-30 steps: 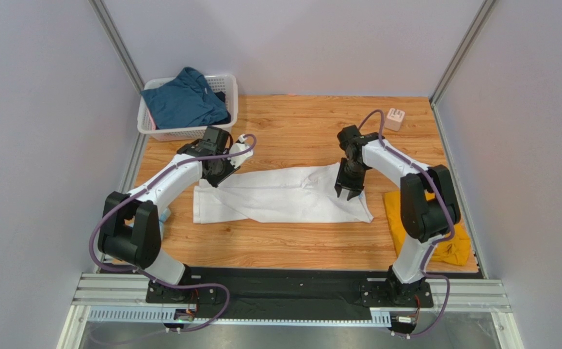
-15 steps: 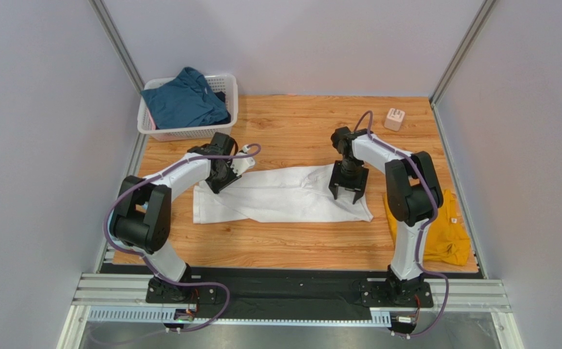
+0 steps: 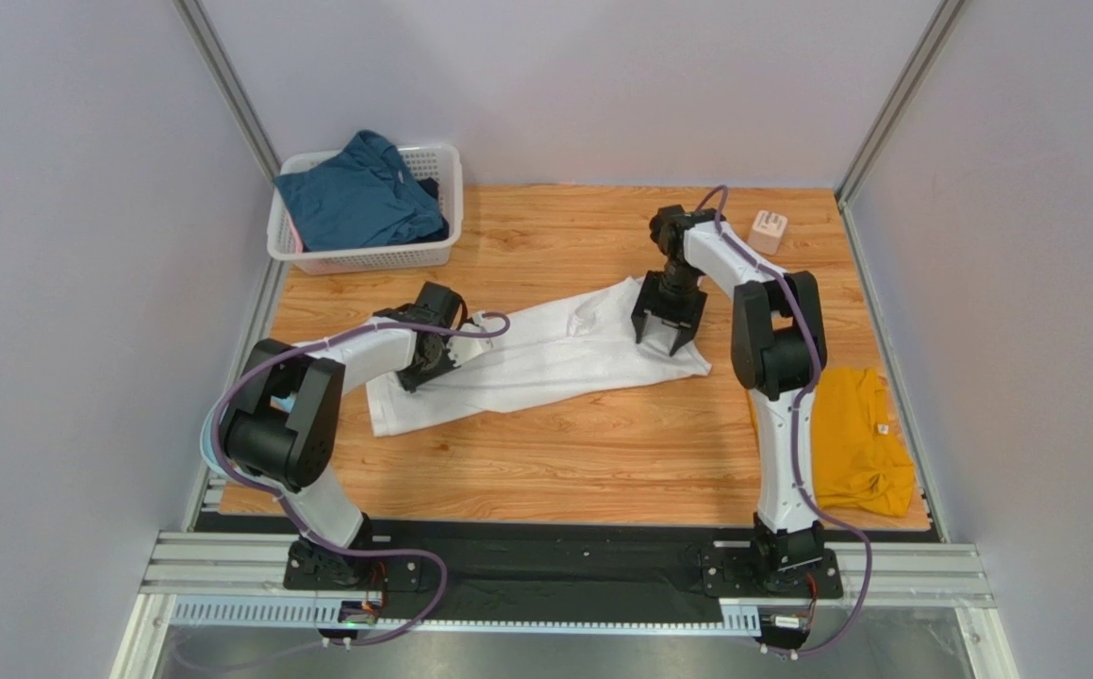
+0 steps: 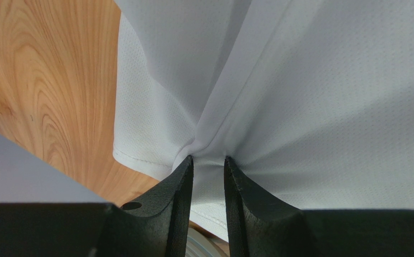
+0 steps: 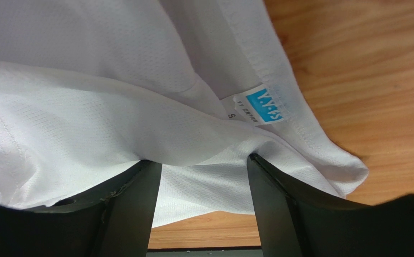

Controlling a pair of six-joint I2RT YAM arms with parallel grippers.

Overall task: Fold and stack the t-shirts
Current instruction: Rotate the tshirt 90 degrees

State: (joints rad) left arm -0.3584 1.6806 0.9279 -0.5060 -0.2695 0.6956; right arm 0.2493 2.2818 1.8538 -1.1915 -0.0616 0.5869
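The white t-shirt (image 3: 552, 361) lies in a long slanted band across the middle of the wooden table (image 3: 580, 453). My left gripper (image 3: 422, 371) is at its left end, part open, its fingertips pressing on the white cloth (image 4: 327, 107), as the left wrist view (image 4: 209, 158) shows. My right gripper (image 3: 662, 337) is at its right end, jaws wide apart, with the cloth (image 5: 85, 107) draped over the fingertips (image 5: 195, 160). The blue neck label (image 5: 265, 104) shows just beyond them. The mustard-yellow t-shirt (image 3: 857, 439) lies at the right edge. The dark teal-blue t-shirt (image 3: 361, 198) sits in the basket.
The white lattice basket (image 3: 368, 259) stands at the back left corner. A small pale cube (image 3: 767, 229) sits at the back right. Grey walls and metal posts close in the table on three sides.
My right gripper moved toward the back and the shirt's right end went with it, so the shirt now slants. My left gripper shifted slightly forward and left, and came down to press on the cloth with part-open fingers.
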